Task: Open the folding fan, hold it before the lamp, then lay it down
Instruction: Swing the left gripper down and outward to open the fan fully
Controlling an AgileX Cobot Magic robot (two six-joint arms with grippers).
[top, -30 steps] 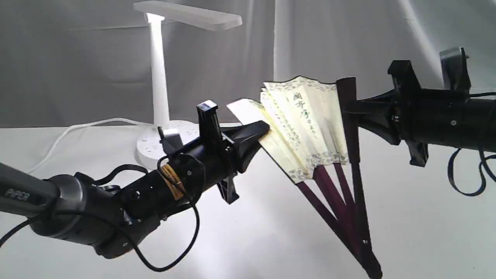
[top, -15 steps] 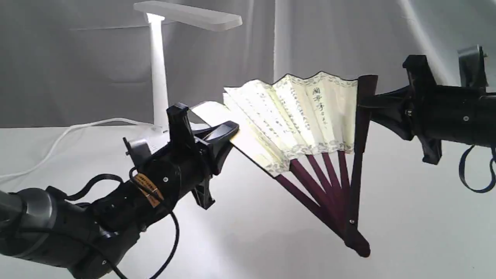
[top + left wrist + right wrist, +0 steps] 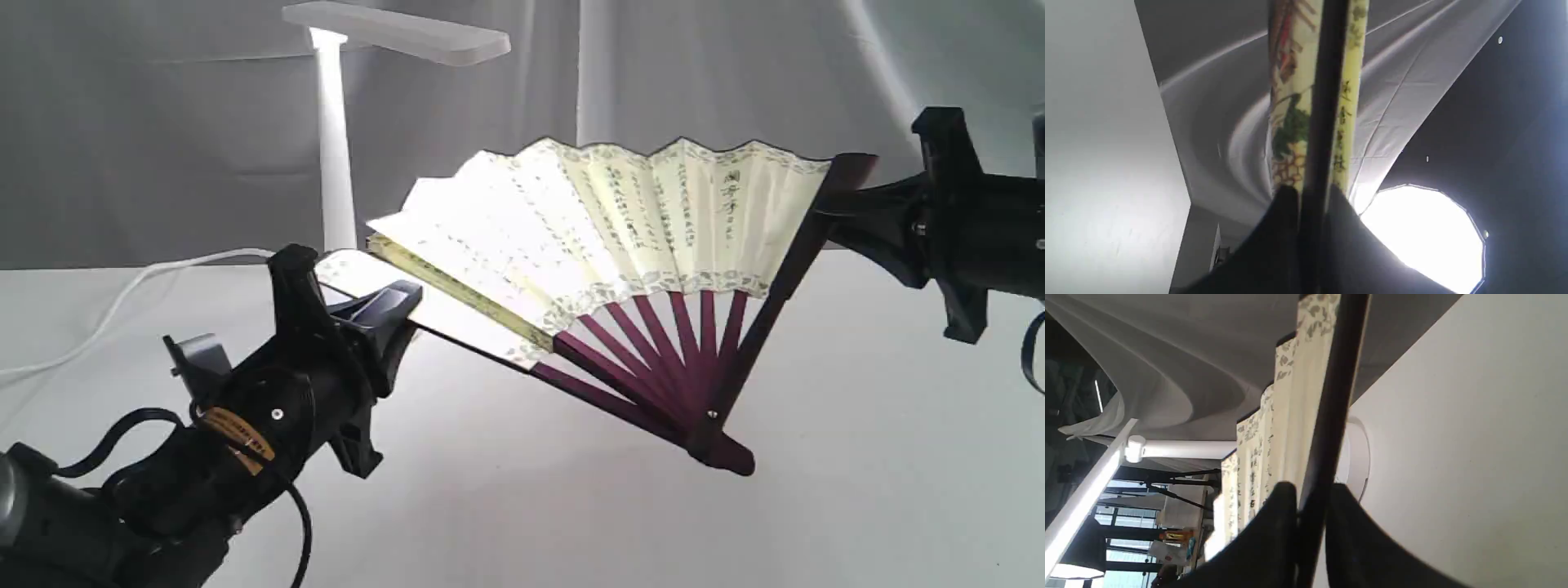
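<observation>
at the left gripper (image 3: 406, 306), the jaws are clamped on the outer guard at the folded end of the folding fan (image 3: 620, 220); the left wrist view shows the dark guard pinched between both pads. at the right gripper (image 3: 826, 214), the jaws are likewise closed on the opposite guard near its top. between the two, the pleated leaf hangs clear of the table (image 3: 857, 506), pivot lowest, calligraphy facing the exterior camera. over the last second the grippers have drawn apart and the spread has widened from a few pleats to most of the leaf; a stack of pleats beside the left guard remains unopened. the lamp (image 3: 333, 163) stands behind the fan's left portion, its base hidden. judgement: the opening step is nearly complete; a little more separation should finish it, after which the fan needs centring before the lamp. excess pull risks tearing the paper
</observation>
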